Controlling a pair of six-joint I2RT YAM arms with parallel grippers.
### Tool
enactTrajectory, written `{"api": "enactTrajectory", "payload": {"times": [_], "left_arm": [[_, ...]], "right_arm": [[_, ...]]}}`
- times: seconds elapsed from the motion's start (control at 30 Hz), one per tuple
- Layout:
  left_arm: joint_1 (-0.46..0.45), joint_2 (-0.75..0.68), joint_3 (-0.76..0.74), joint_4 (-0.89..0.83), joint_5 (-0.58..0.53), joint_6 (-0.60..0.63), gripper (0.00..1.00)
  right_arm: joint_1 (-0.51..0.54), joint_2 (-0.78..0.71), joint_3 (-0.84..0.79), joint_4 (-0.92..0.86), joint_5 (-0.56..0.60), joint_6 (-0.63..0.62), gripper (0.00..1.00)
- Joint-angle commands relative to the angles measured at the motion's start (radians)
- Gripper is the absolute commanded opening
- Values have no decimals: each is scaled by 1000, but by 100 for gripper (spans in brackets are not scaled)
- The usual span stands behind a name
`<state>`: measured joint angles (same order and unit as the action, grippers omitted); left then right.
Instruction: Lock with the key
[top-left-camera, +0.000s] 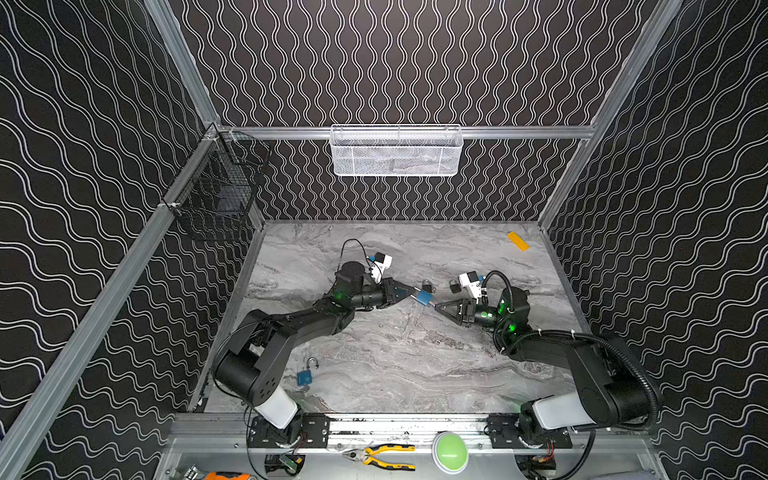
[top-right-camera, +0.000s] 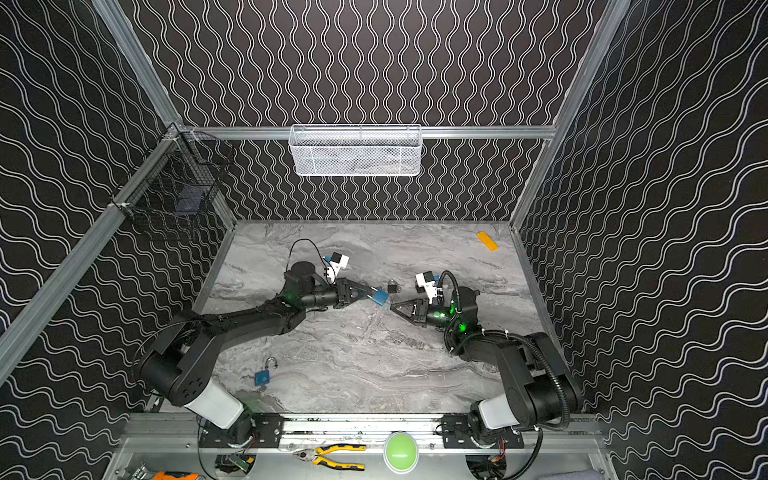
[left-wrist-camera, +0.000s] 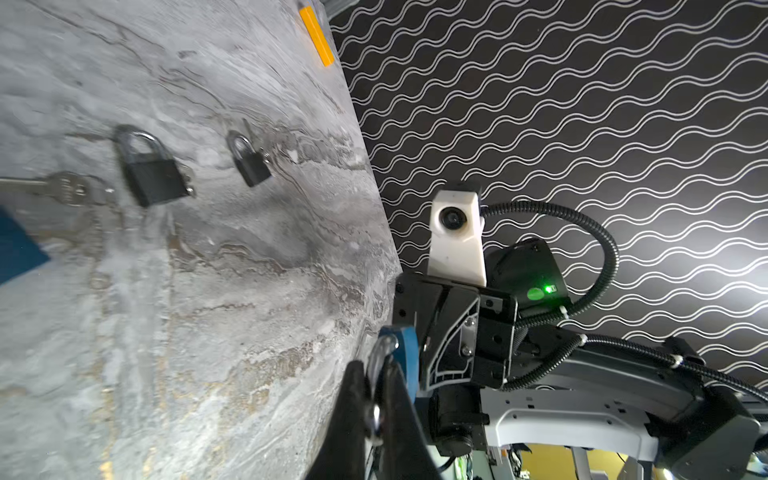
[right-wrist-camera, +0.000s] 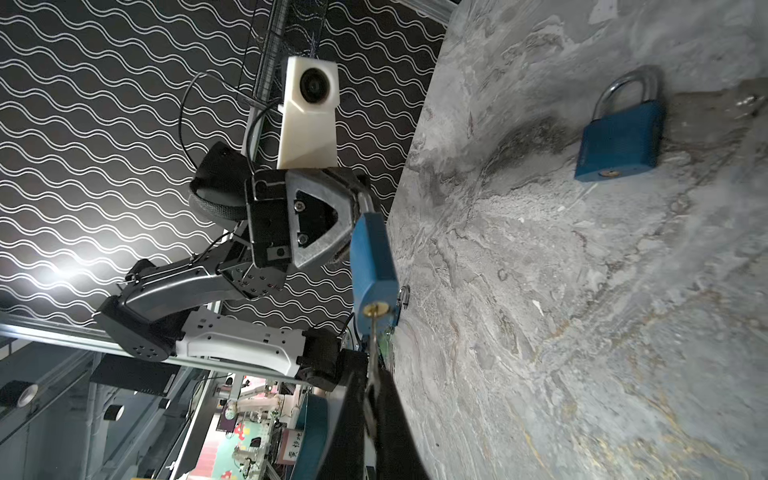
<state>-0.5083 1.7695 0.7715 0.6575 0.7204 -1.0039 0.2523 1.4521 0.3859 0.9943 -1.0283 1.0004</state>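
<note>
A blue padlock (top-left-camera: 424, 297) (top-right-camera: 380, 297) hangs above the middle of the marble table, between the two grippers. My left gripper (top-left-camera: 411, 292) (top-right-camera: 369, 292) (left-wrist-camera: 374, 368) is shut on its silver shackle, and the blue body (left-wrist-camera: 405, 349) shows just past the fingertips. In the right wrist view the padlock (right-wrist-camera: 372, 266) points its brass keyhole at the camera. A key (right-wrist-camera: 374, 332) sits in that keyhole. My right gripper (top-left-camera: 436, 306) (top-right-camera: 392, 306) (right-wrist-camera: 371, 370) is shut on the key's head.
Two black padlocks (top-left-camera: 427, 286) (top-left-camera: 455, 286) lie just behind the grippers, with a loose key (left-wrist-camera: 62, 189) beside them. Another blue padlock (top-left-camera: 305, 376) (right-wrist-camera: 619, 141) lies front left. A yellow block (top-left-camera: 518, 241) sits back right. White basket (top-left-camera: 397, 151) and black basket (top-left-camera: 216, 187) hang on the walls.
</note>
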Motion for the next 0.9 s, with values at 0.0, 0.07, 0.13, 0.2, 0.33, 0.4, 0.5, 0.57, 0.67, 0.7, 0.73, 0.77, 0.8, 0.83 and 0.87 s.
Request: {"api": "enactTrajectory", "payload": {"times": [0.0, 0.07, 0.13, 0.2, 0.33, 0.4, 0.5, 0.57, 0.67, 0.7, 0.73, 0.77, 0.8, 0.83, 0.87], "left_arm": [[20, 13, -9, 130, -5, -51, 0], [21, 21, -9, 155, 3, -59, 0], [34, 20, -4, 130, 12, -46, 0], [54, 12, 6, 71, 35, -20, 0], [132, -23, 64, -287, 50, 122, 0], [177, -25, 119, -516, 52, 231, 0], [226, 11, 212, -782, 52, 391, 0], [249, 69, 291, -944, 72, 515, 0], [270, 134, 398, -1140, 21, 685, 0], [278, 141, 419, -1180, -22, 710, 0], [287, 152, 450, -1222, -52, 735, 0], [300, 164, 472, -1237, -24, 758, 0], [309, 178, 492, -1245, -3, 778, 0], [316, 193, 520, -1266, -20, 789, 0], [317, 210, 558, -1299, -52, 802, 0]], "right_arm": [[-1, -23, -8, -51, 45, -41, 0], [-1, -33, -15, -52, 49, -40, 0], [-4, -44, -18, -67, 54, -46, 0], [-7, -57, -14, -109, 58, -70, 0], [-18, -93, 12, -268, 75, -165, 0], [-24, -112, 35, -377, 93, -231, 0], [-31, -125, 81, -532, 107, -342, 0], [-35, -113, 123, -633, 102, -419, 0], [-39, -77, 179, -728, 95, -489, 0], [-40, -70, 192, -749, 111, -495, 0], [-42, -62, 211, -778, 132, -506, 0], [-42, -53, 231, -809, 138, -522, 0], [-42, -46, 248, -831, 141, -530, 0], [-41, -40, 261, -844, 152, -535, 0], [-40, -34, 272, -849, 155, -541, 0]]}}
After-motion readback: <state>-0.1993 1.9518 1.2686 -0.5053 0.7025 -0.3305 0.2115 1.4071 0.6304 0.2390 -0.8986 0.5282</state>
